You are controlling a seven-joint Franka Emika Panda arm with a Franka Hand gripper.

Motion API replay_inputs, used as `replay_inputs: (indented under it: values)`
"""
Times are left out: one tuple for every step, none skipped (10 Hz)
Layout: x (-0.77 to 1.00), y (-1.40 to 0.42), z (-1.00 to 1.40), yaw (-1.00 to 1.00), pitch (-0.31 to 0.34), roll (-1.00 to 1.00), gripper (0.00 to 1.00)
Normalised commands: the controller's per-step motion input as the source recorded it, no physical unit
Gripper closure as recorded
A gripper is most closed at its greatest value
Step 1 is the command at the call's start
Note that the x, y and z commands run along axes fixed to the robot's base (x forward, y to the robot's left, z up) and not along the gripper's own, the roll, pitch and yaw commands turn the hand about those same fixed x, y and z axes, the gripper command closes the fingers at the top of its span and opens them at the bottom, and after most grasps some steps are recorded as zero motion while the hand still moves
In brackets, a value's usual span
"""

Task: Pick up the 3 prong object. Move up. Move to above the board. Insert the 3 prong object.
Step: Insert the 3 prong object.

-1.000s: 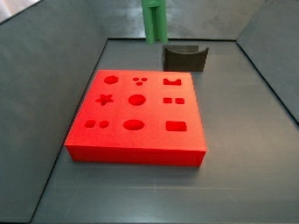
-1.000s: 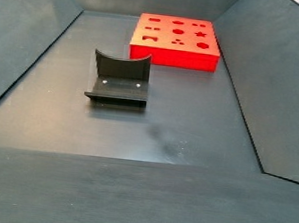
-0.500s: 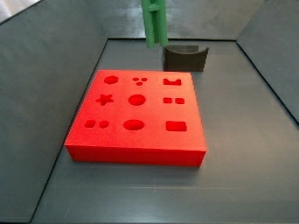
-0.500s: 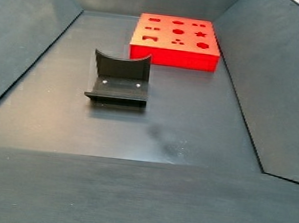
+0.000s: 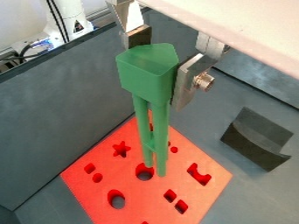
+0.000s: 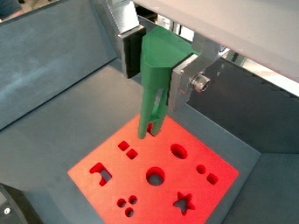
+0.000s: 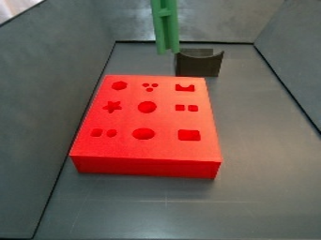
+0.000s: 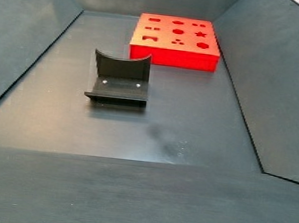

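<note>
The 3 prong object point(image 5: 149, 77) is a green post with a blocky three-sided top and thin prongs pointing down. My gripper point(image 5: 159, 63) is shut on that top, a silver finger point(image 5: 188, 77) pressed on each side, as both wrist views show point(image 6: 156, 68). The post point(image 6: 151, 96) hangs high over the board point(image 6: 229, 159), a flat red block with shaped cutouts. In a side view only the post's lower part point(image 7: 164, 26) shows, above the board's point(image 7: 126, 155) far end; the gripper is out of that frame. The other side view holds the board point(image 8: 178, 58) but neither post nor gripper.
A dark grey curved holder point(image 7: 198, 62) stands on the floor just beyond the board's far edge, and shows in a side view point(image 8: 118, 78) and a wrist view point(image 5: 257, 136). Sloped grey walls enclose the work floor.
</note>
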Motion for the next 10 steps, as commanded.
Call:
replay_inputs:
  values:
    - [-0.10, 0.02, -0.14, -0.13, 0.000, 0.00, 1.00]
    - [0.09, 0.02, -0.31, -0.51, -0.013, 0.01, 1.00]
    - [0.21, 0.08, -0.38, -0.81, -0.033, 0.03, 1.00]
    - [0.17, 0.09, -0.35, -0.79, -0.014, 0.02, 1.00]
    - [0.00, 0.06, -0.22, -0.43, 0.000, 0.00, 1.00]
    - [0.01, 0.00, 0.00, 0.00, 0.000, -0.03, 1.00]
    - [0.00, 0.18, -0.21, 0.01, 0.000, 0.00, 1.00]
    - [0.00, 0.37, -0.33, 0.47, 0.000, 0.03, 1.00]
    - [0.00, 0.44, -0.37, 0.65, -0.004, 0.01, 1.00]
    - [0.00, 0.35, -0.32, 0.61, -0.004, 0.02, 1.00]
